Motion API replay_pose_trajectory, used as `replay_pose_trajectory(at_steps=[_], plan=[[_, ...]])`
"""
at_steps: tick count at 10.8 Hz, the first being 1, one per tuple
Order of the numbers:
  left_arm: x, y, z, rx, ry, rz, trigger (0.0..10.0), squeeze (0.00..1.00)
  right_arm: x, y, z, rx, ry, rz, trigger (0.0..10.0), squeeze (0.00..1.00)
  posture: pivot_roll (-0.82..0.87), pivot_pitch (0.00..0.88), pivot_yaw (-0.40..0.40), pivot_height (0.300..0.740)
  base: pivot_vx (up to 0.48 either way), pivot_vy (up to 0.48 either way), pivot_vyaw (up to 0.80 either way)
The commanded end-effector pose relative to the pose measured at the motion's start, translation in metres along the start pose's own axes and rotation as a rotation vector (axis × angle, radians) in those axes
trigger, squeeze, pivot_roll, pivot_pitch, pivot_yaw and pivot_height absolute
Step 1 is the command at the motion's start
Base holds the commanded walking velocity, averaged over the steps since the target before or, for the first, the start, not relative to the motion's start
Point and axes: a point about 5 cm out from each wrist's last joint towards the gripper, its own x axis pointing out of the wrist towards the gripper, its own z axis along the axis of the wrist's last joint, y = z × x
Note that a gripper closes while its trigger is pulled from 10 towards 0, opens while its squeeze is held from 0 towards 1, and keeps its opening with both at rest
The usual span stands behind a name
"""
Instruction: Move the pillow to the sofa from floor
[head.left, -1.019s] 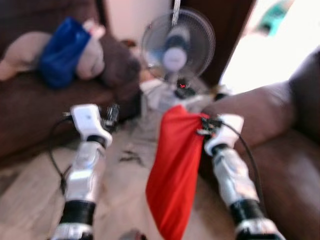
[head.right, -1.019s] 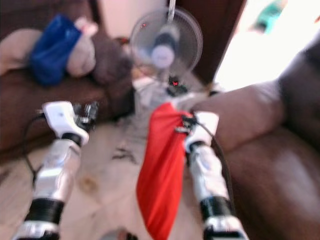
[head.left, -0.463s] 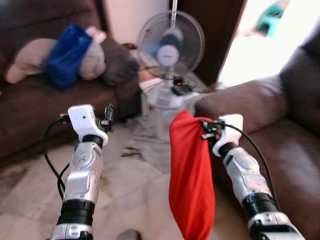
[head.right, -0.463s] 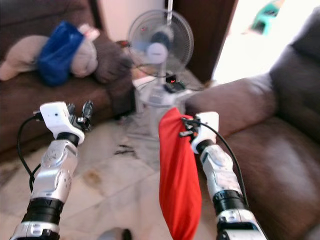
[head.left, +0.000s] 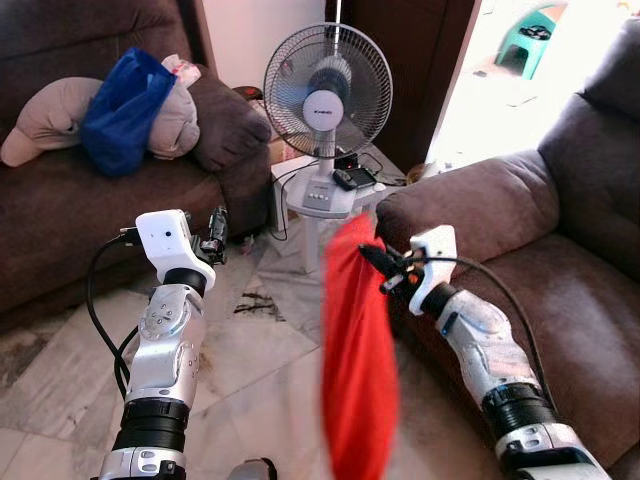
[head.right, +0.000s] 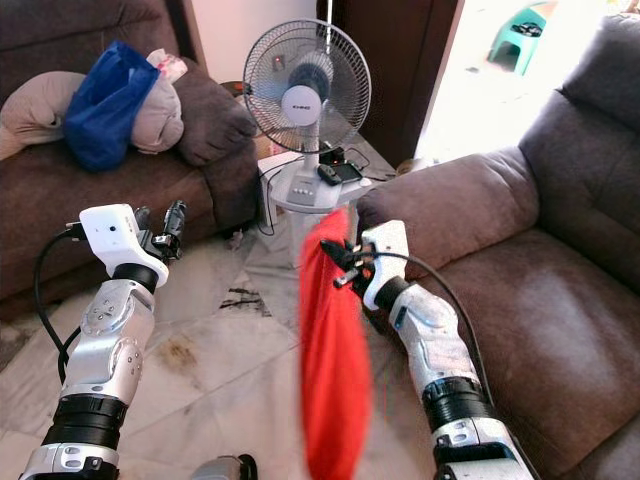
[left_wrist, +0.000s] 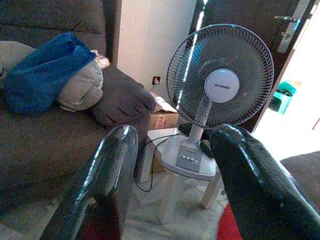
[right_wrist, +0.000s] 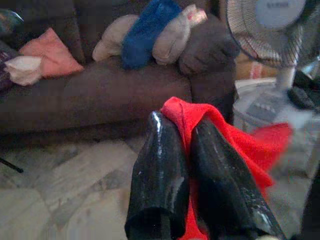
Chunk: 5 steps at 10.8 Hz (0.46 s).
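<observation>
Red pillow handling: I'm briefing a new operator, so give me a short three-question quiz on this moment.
1. True or false: the red pillow lies on the floor.
2. Which gripper holds it? A) left gripper B) right gripper
3. Fill in: on the small white table stands a white ____.

Key
1. False: it hangs off the floor from its top corner.
2. B: the right gripper's fingers pinch the red fabric; the left gripper's fingers are apart and hold nothing.
3. Fan.
</observation>
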Motion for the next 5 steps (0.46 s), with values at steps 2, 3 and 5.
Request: replay_pose_trajectory(at_steps=[2,3,5], plan=[[0.001,-0.002,0.002,0.016,-0.005,-0.010,10.0,0.00,0.005,-0.008,0.028,-0.077,-0.115,-0.070,10.0,0.00,0.09,0.012,-0.029,0.740,0.000,0.000,0.00],[0.002,0.000,0.002,0.023,-0.004,0.001,10.0,0.00,0.009,-0.024,0.028,-0.128,-0.047,-0.266,10.0,0.00,0.09,0.013,-0.031,0.740,0.000,0.000,0.00],[0.002,0.003,0.002,0.034,-0.006,0.020,10.0,0.00,0.016,-0.033,0.030,-0.140,0.018,-0.410,10.0,0.00,0.10,0.015,-0.033,0.740,0.000,0.000,0.00]])
